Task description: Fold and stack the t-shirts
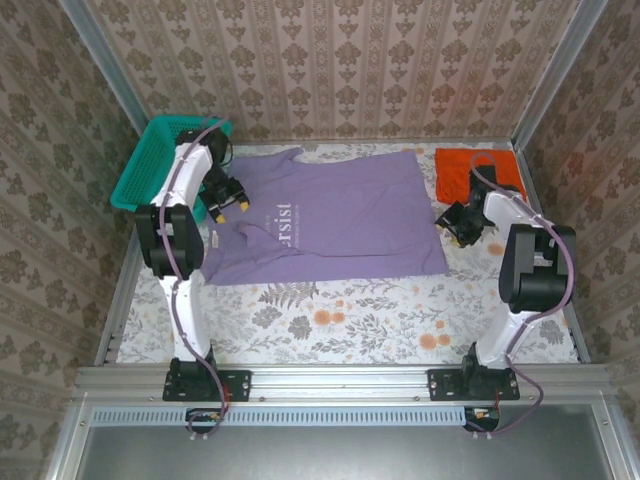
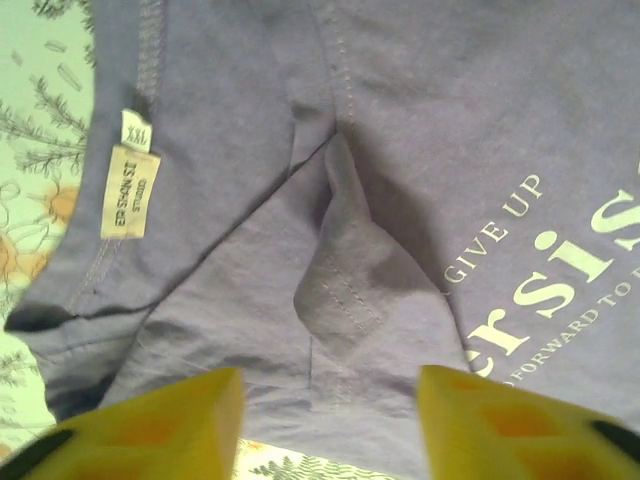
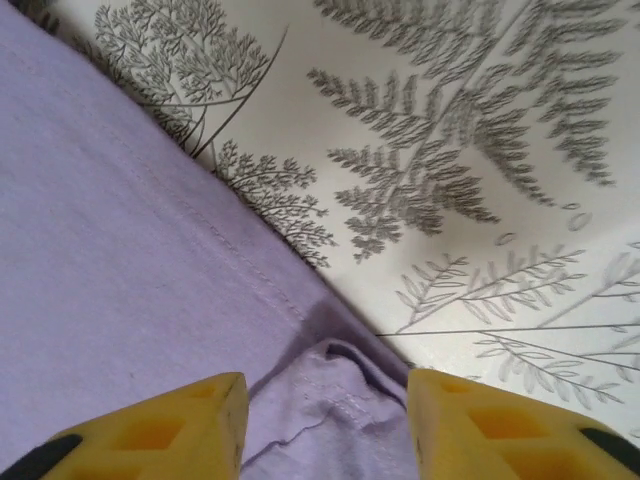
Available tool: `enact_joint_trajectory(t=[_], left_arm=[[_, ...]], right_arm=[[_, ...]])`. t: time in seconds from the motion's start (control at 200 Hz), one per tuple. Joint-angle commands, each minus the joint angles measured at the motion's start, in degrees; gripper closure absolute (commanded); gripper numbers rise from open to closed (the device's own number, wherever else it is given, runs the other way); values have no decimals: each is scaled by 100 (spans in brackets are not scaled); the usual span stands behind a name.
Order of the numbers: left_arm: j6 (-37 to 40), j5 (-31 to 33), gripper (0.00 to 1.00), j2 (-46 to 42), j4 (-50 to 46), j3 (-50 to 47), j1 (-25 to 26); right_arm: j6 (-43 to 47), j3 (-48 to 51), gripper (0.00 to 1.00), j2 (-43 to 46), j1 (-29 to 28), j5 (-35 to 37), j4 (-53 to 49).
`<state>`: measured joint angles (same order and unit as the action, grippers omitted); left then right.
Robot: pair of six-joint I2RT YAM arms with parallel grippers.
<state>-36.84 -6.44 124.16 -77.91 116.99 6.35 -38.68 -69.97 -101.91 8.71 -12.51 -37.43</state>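
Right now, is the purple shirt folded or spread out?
Partly folded: the purple shirt lies across the table, lettering showing, its near side folded over from collar to hem.

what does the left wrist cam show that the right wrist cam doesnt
Left wrist, not right wrist: the neck label and white lettering of the purple t-shirt, and a raised pucker of cloth ahead of the open left gripper. Right wrist, not left wrist: the stitched hem, its corner rumpled by the open right gripper. Both: purple cloth lying on the printed table cover, yellow fingers apart, nothing pinched.
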Motion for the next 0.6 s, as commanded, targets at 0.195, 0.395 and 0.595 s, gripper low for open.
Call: enact_joint_trajectory(t=[0.195, 0.395, 0.595], left_arm=[[173, -759, 64, -2121, 983, -2360, 835], [-93, -990, 70, -2393, 2235, -4182, 915], [250, -394, 70, -2066, 2658, -4880, 446]], right_arm=[[-317, 1611, 56, 1855, -419, -1524, 1256], [-296, 1983, 67, 1397, -763, -1273, 1316], [25, 1601, 71, 537, -757, -417, 377]])
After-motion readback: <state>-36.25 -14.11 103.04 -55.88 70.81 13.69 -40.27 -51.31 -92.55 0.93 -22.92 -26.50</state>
